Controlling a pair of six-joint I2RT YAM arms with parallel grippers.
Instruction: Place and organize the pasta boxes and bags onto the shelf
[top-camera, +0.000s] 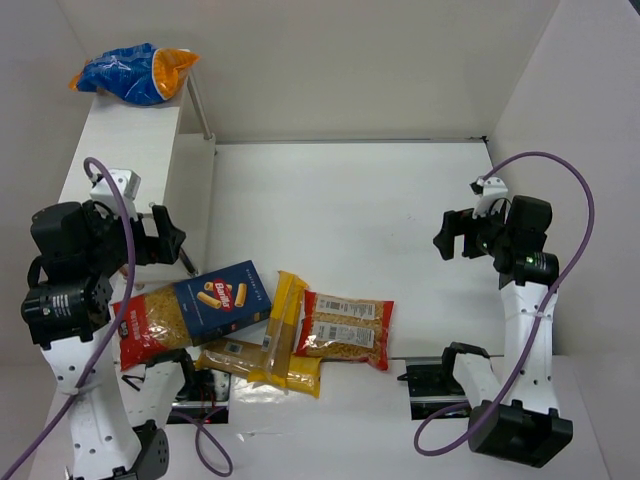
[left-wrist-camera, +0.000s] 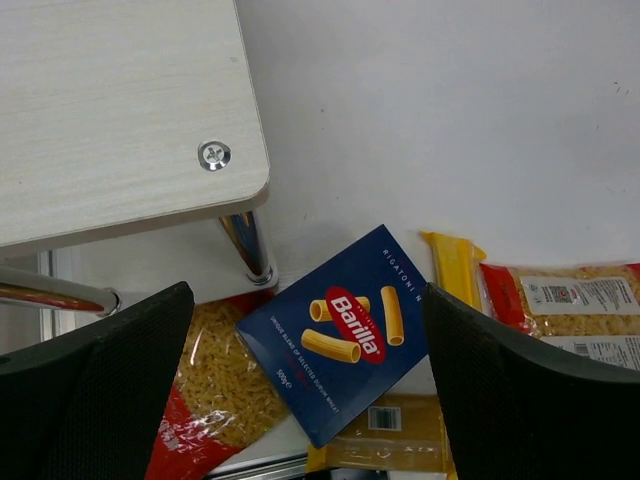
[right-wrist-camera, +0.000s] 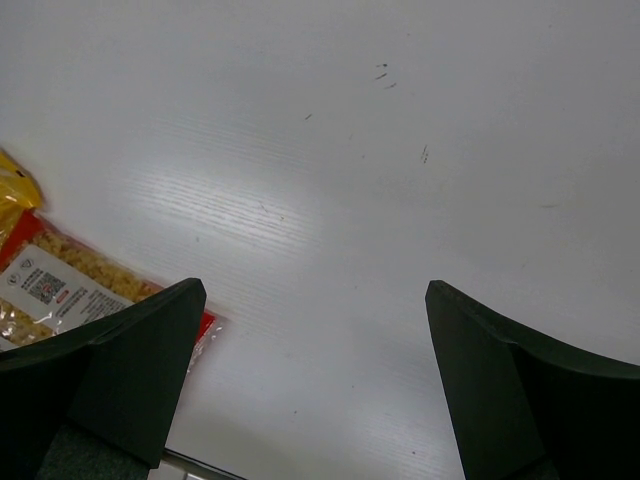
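Note:
A crinkly blue bag with an orange end (top-camera: 135, 72) lies on the top tier of the whitish shelf (top-camera: 125, 150) at the far left. The dark-blue pasta box (top-camera: 223, 297) lies flat on the table, over a red-trimmed clear bag of pasta (top-camera: 150, 328). Yellow spaghetti packs (top-camera: 280, 325) and a second red-trimmed bag (top-camera: 347, 330) lie to its right. My left gripper (top-camera: 172, 240) is open and empty, high above the box (left-wrist-camera: 345, 330) beside the shelf corner (left-wrist-camera: 214, 155). My right gripper (top-camera: 452, 235) is open and empty over bare table at the right.
A shelf leg (left-wrist-camera: 247, 245) stands just above the box in the left wrist view. White walls enclose the table on the left, back and right. Black mounts (top-camera: 440, 385) sit at the near edge. The second bag's corner (right-wrist-camera: 60, 285) shows in the right wrist view.

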